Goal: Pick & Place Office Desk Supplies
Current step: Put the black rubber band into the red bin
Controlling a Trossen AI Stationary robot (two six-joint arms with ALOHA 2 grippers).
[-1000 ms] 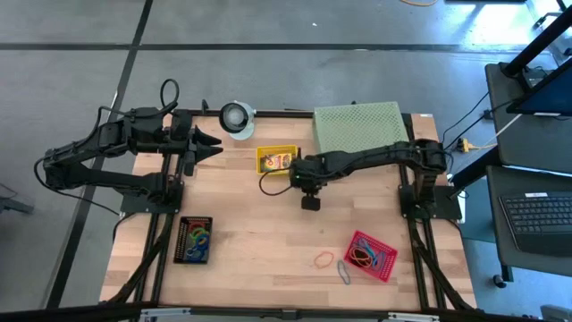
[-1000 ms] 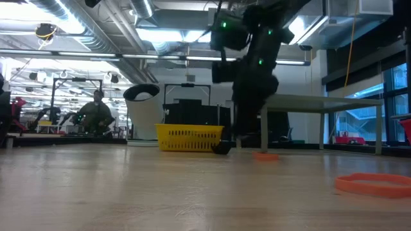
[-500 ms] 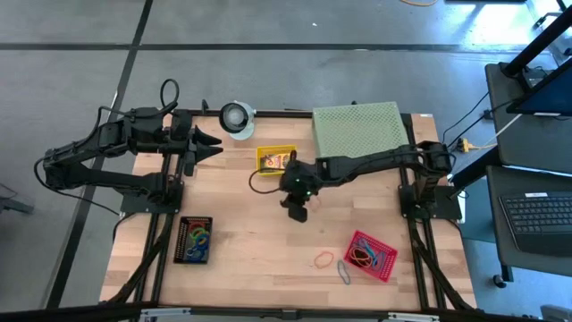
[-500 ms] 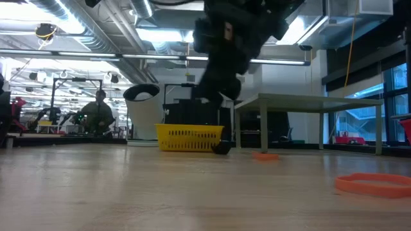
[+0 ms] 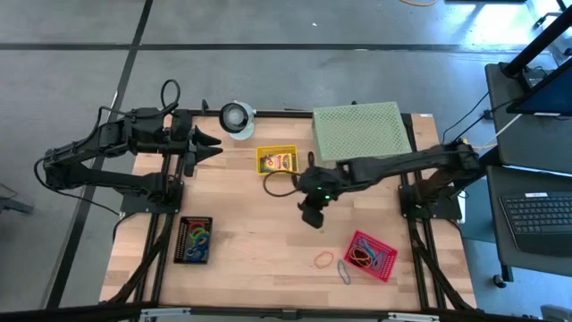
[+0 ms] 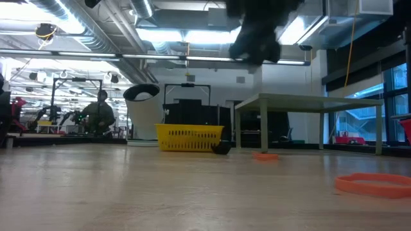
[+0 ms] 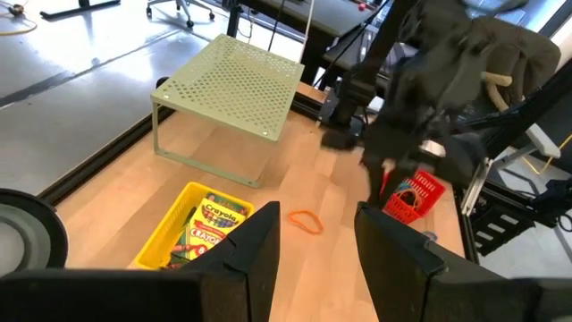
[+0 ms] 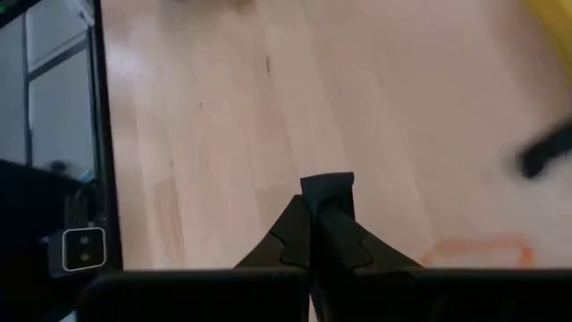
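On the pale wooden table (image 5: pixel 250 241), seen from above, the right gripper (image 5: pixel 310 217) hangs near the middle of the board, its two dark fingers pressed together with nothing between them; in its own wrist view the closed fingertips (image 8: pixel 326 192) point down at bare wood. At about eleven o'clock from it, close by, sits the small yellow plastic basket (image 5: pixel 276 160) with a flat yellow-and-green crayon box (image 5: pixel 281 162) lying inside, and a thin black loop (image 5: pixel 277 186) of the right arm's own cable hangs above the table just at the basket's six o'clock side. At twelve to one o'clock from the right gripper stands the large pale green perforated stand (image 5: pixel 359 131). Toward five o'clock, well apart, the red plastic mesh basket (image 5: pixel 371 256) holds a tangle of coloured rubber bands, with a loose orange rubber-band loop (image 5: pixel 322 260) and a bluish rubber-band loop (image 5: pixel 345 273) on the table just at its nine o'clock side. Toward eight o'clock, well apart, a flat black tray (image 5: pixel 193 240) carries more coloured bands. The left gripper (image 5: pixel 214 145) waits at the table's far-left edge, at about ten o'clock from the centre, fingers spread with nothing between them; a round white-and-grey roll-like object (image 5: pixel 237 117) lies near it at one o'clock. In the low view the right arm shows only as a dark blur overhead.
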